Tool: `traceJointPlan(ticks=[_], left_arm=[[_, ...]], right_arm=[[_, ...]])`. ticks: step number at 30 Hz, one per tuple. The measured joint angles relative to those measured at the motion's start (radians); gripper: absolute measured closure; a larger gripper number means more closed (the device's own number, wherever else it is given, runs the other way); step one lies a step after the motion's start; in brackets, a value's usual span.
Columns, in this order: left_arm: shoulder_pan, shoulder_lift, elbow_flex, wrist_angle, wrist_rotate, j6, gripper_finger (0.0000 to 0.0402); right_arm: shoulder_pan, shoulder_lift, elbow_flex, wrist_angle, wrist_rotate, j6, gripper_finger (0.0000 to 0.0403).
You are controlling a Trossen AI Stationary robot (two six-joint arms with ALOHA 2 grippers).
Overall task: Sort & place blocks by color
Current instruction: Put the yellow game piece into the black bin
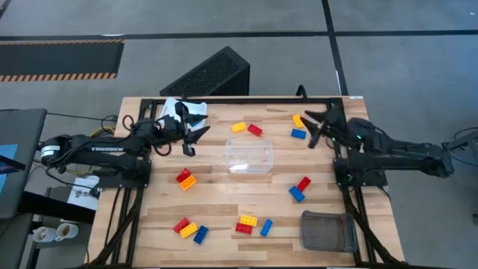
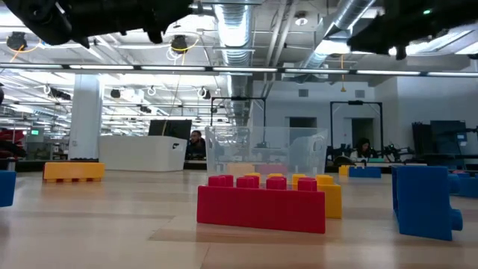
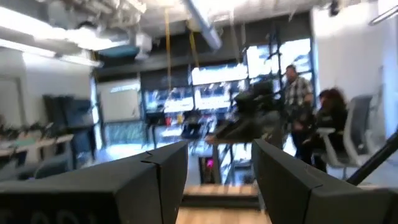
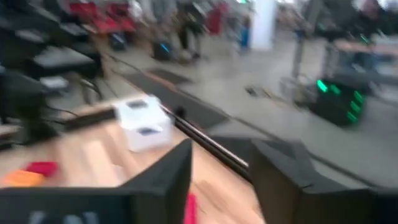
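High view – blocks red, blue, yellow-orange, scattered

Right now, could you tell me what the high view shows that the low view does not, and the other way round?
Only the high view shows both arms whole, the open left gripper and open right gripper, the grey tray and the white tray. Only the low view shows the room behind, with a seated person. Both show the clear tray mid-table and red, yellow and blue blocks around it.
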Motion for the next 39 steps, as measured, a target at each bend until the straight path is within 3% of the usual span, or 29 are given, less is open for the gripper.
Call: traceJointPlan(ticks=[6, 11, 16, 29, 39], left_arm=[[0.020, 0.097, 0.000, 0.121, 0.016, 0.041, 0.0236], [0.072, 0.139, 0.013, 0.128, 0.049, 0.000, 0.0236], [0.120, 0.140, 0.014, 0.117, 0.092, -0.064, 0.0236], [0.142, 0.140, 0.014, 0.050, 0.148, -0.152, 0.0236], [0.142, 0.140, 0.014, 0.022, 0.169, -0.169, 0.0236]], right_arm=[[-0.201, 0.233, 0.118, -0.172, -0.101, 0.061, 0.0144], [-0.347, 0.422, 0.148, -0.173, -0.267, 0.053, 0.0138], [-0.408, 0.594, 0.201, -0.170, -0.376, 0.036, 0.0138], [-0.590, 0.971, 0.321, -0.328, -0.302, 0.194, 0.0138], [-0.617, 1.099, 0.326, -0.335, -0.299, 0.241, 0.0138]])
